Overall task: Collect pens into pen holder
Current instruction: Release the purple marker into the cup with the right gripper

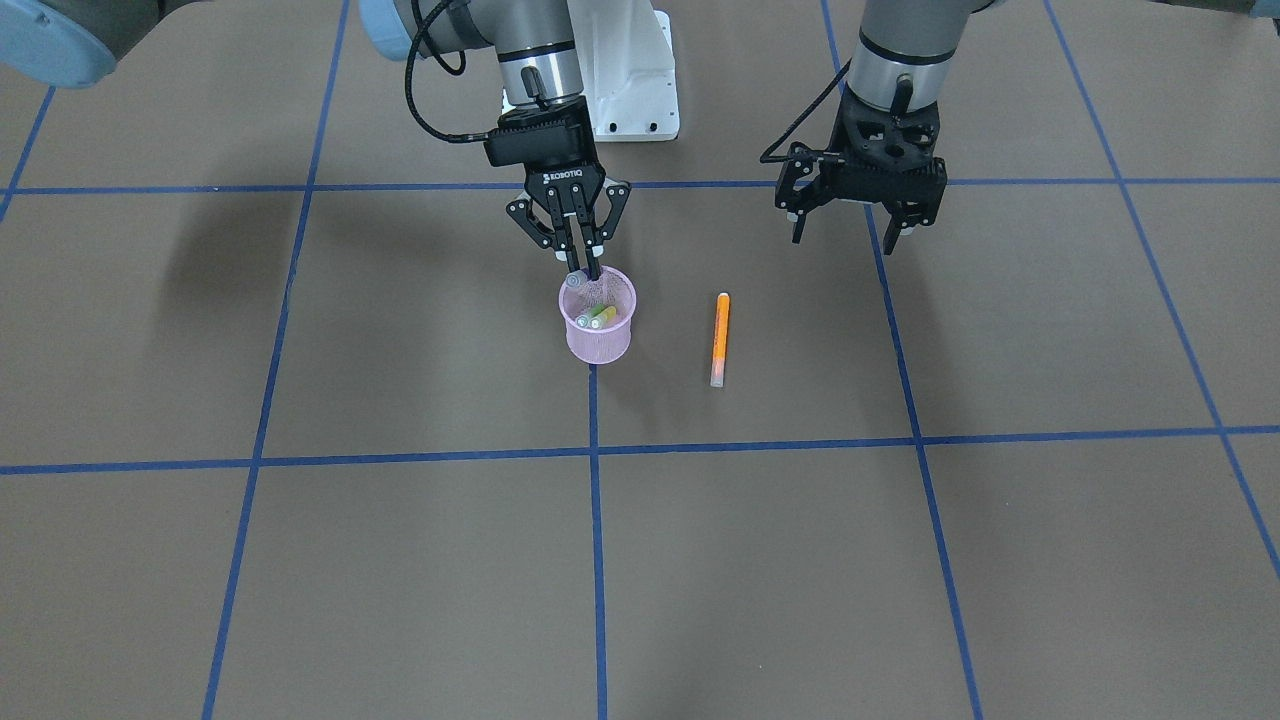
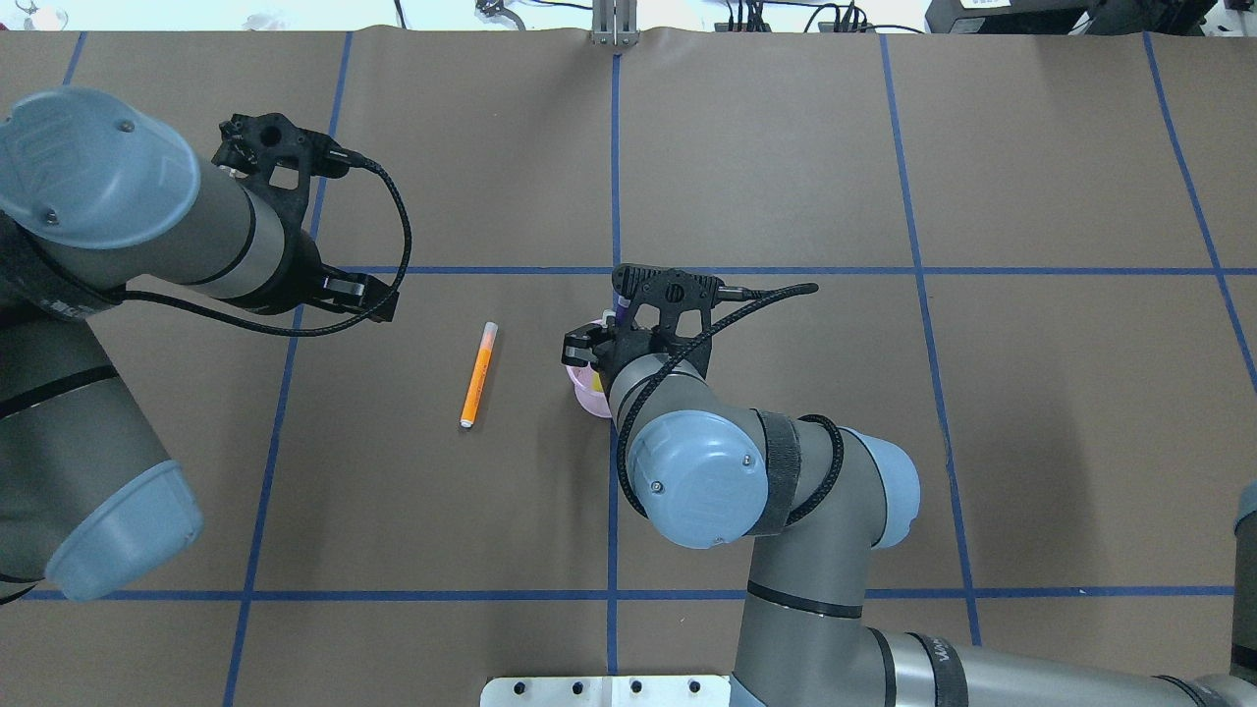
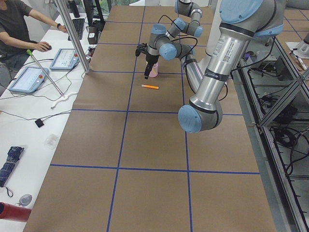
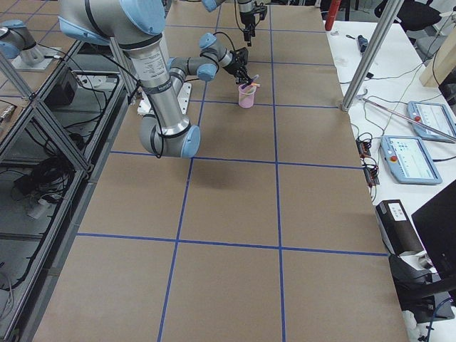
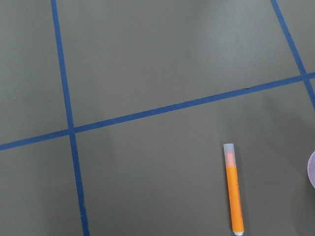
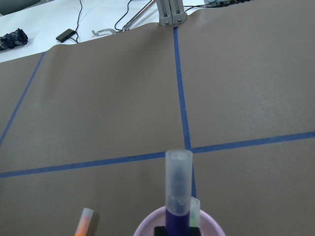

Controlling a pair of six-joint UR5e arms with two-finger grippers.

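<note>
The pink mesh pen holder (image 1: pixel 598 340) stands near the table's middle. It holds a green pen (image 1: pixel 590 318) and a yellow pen (image 1: pixel 606 315). My right gripper (image 1: pixel 581 268) is just above its rim, shut on a purple pen (image 6: pixel 177 216) with a pale cap. The pen is tilted with its lower end inside the holder (image 6: pixel 147 229). An orange pen (image 1: pixel 720 338) lies flat on the table beside the holder, and also shows in the left wrist view (image 5: pixel 234 191). My left gripper (image 1: pixel 845 232) is open and empty, hovering off to one side of the orange pen.
Brown paper with blue tape grid lines (image 1: pixel 594 520) covers the table. The white robot base plate (image 1: pixel 640 90) is behind the holder. Operators' desks with tablets (image 3: pixel 29 77) lie beyond the far table edge.
</note>
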